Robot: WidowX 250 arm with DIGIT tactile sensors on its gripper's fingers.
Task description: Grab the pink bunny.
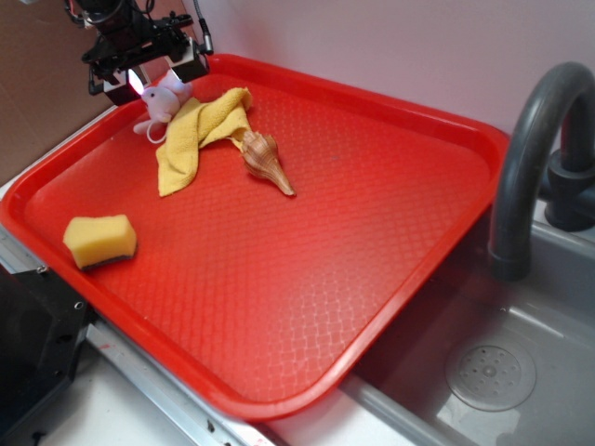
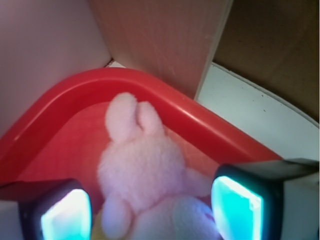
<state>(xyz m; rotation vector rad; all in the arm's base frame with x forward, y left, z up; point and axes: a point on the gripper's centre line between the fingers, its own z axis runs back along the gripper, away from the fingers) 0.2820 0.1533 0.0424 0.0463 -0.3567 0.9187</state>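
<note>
Red tray (image 1: 390, 232): unlabelled pink bunny (image 2: 145, 175) between fingers (image 2: 235, 205).

Soft, even light fills the exterior view, and the red tray (image 1: 390, 242) takes a pale sheen across its textured middle and a bright line along its near rim. Shadows are faint and short: a thin dark edge under the sponge (image 1: 100, 241) and under the seashell (image 1: 267, 160). The gray faucet (image 1: 530, 158) looks slightly soft, and the lower left corner falls into darkness. The wrist view is dimmer and blurred at close range. The pink bunny (image 2: 145, 175) shows as fuzzy, washed-out pink, its outline smeared. Two gripper pads (image 2: 237, 205) glow an overexposed cyan-white at the bottom edge. The upper right corner sits in brown shade.
</note>
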